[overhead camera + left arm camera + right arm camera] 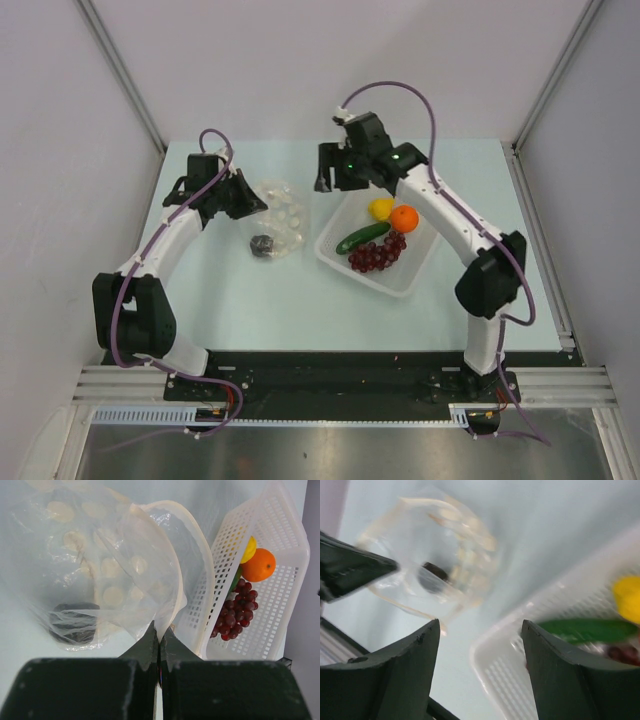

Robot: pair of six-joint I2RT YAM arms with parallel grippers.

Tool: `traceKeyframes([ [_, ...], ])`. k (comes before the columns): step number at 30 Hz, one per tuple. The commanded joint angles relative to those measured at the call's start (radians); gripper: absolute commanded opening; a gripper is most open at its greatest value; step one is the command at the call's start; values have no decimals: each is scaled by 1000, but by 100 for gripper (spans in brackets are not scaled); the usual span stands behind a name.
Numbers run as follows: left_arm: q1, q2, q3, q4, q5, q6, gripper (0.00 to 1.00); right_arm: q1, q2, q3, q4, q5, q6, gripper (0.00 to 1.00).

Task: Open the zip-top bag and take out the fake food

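Observation:
The clear zip-top bag point(278, 215) lies on the table left of the basket, its mouth pulled open. My left gripper point(258, 205) is shut on the bag's rim point(159, 630). A small dark round fruit point(75, 622) stays inside the bag point(110, 565). My right gripper point(328, 180) hovers open and empty between the bag point(435, 575) and the basket, and its view is blurred. The rest of the fake food lies in the basket: cucumber point(362, 237), orange ball point(404, 218), yellow fruit point(380, 208) and grape bunch point(377, 252).
The white perforated basket point(420, 270) sits at the centre right of the table, its far left corner point(520, 650) by my right gripper point(479, 625). Grey walls close in the table on three sides.

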Motion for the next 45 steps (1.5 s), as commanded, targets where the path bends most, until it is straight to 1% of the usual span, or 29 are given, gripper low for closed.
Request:
traceKeyframes([
  [1, 0, -42, 27, 34, 32, -17, 0, 67, 162, 215, 43, -120, 25, 69],
  [3, -4, -44, 27, 32, 25, -17, 0, 80, 248, 305, 63, -163, 42, 65],
  [6, -4, -49, 26, 37, 21, -13, 0, 93, 330, 345, 115, -220, 86, 52],
  [8, -4, -46, 41, 32, 21, -11, 0, 103, 359, 347, 140, -255, 126, 47],
  [10, -4, -42, 58, 22, 26, -5, 0, 107, 388, 320, 175, -274, 155, 37],
  [12, -4, -44, 66, 20, 29, -5, 0, 112, 408, 292, 209, -286, 195, 29],
  [15, -7, -45, 70, 26, 40, -11, 0, 112, 436, 259, 246, -300, 218, 28],
  [19, -24, -47, 58, 40, 52, -31, 0, 118, 491, 301, 244, -319, 220, 28],
  [23, -65, -46, 53, 63, 66, -51, 0, 123, 543, 327, 257, -357, 249, 29],
  [25, -79, -33, 69, 60, 69, -49, 0, 127, 557, 315, 270, -369, 260, 29],
  [30, -99, -15, 81, 62, 81, -54, 0, 129, 589, 279, 339, -411, 290, 38],
  [34, -105, -3, 79, 62, 89, -52, 0, 126, 606, 266, 346, -421, 306, 39],
  [35, -105, -3, 81, 56, 81, -52, 0, 117, 603, 235, 365, -424, 321, 39],
  [37, -105, -7, 84, 28, 46, -40, 11, 104, 585, 189, 404, -434, 344, 40],
  [38, -104, -24, 81, 25, 34, -36, 19, 100, 578, 152, 434, -441, 359, 40],
  [39, -102, -36, 79, 16, 22, -22, 34, 90, 569, 138, 445, -446, 361, 40],
  [41, -96, -77, 81, 0, -30, 0, 46, 86, 569, 123, 447, -457, 356, 41],
  [42, -92, -90, 86, -33, -54, 24, 51, 83, 571, 123, 444, -460, 355, 41],
  [45, -52, -148, 83, -102, -142, 44, 52, 81, 578, 121, 442, -469, 353, 41],
])
